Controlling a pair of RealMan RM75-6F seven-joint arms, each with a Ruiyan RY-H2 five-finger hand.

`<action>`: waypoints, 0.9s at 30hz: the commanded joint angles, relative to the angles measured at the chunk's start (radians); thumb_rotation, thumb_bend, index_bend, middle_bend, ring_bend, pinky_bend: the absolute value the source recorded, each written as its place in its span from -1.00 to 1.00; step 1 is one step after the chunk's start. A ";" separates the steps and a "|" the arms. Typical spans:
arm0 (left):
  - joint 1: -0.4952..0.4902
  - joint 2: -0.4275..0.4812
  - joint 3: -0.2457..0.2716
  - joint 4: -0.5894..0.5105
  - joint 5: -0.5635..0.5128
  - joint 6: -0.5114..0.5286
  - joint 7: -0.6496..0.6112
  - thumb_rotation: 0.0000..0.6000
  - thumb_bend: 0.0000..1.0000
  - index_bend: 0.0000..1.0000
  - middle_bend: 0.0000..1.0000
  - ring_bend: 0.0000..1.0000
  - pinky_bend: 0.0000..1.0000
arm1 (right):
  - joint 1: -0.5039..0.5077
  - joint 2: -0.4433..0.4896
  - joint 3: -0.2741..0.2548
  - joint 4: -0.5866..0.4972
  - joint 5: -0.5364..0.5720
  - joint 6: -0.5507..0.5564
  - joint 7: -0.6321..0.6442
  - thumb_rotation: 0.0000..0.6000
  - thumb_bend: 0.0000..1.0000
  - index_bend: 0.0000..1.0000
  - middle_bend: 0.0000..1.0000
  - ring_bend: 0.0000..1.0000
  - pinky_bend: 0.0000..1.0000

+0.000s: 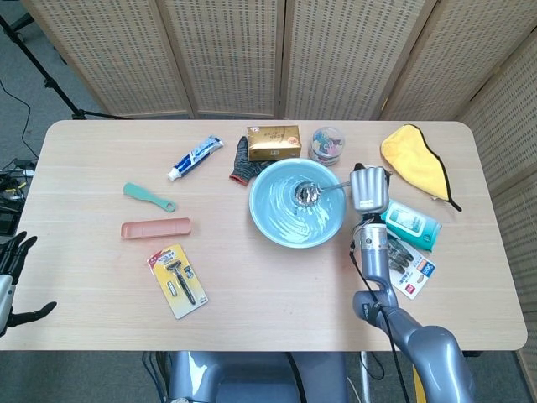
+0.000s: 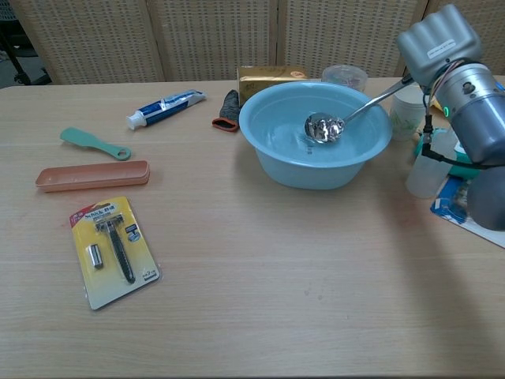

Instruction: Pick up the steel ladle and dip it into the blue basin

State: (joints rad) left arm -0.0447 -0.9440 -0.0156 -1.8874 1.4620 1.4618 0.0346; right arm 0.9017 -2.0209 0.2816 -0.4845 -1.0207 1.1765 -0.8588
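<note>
The steel ladle (image 1: pixel 307 193) (image 2: pixel 324 127) has its bowl inside the blue basin (image 1: pixel 273 220) (image 2: pixel 276 154), its thin handle slanting up over the right rim. My right hand (image 1: pixel 369 190) (image 2: pixel 438 46) grips the handle's end just right of the basin. The ladle bowl hangs low in the basin, near its middle. My left hand (image 1: pixel 12 269) is at the left edge of the head view, off the table, fingers spread and holding nothing.
Behind the basin lie a black glove (image 1: pixel 241 161), a gold box (image 1: pixel 273 142) and a round container (image 1: pixel 325 144). A yellow cloth (image 1: pixel 415 156), wipes pack (image 1: pixel 411 223) and card sit right. Toothpaste (image 1: pixel 194 157), green shoehorn (image 1: pixel 148 196), pink case (image 1: pixel 156 227) and razor pack (image 1: pixel 178 280) lie left.
</note>
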 commanded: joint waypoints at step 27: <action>0.003 -0.009 0.008 -0.003 0.022 0.014 0.019 1.00 -1.00 -1.00 -1.00 -1.00 -1.00 | -0.102 0.366 0.177 -0.906 0.439 -0.002 -0.373 1.00 1.00 0.65 0.89 0.73 1.00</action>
State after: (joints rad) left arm -0.0417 -0.9528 -0.0082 -1.8901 1.4842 1.4755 0.0541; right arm 0.8014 -1.6851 0.4314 -1.3402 -0.6349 1.1720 -1.2476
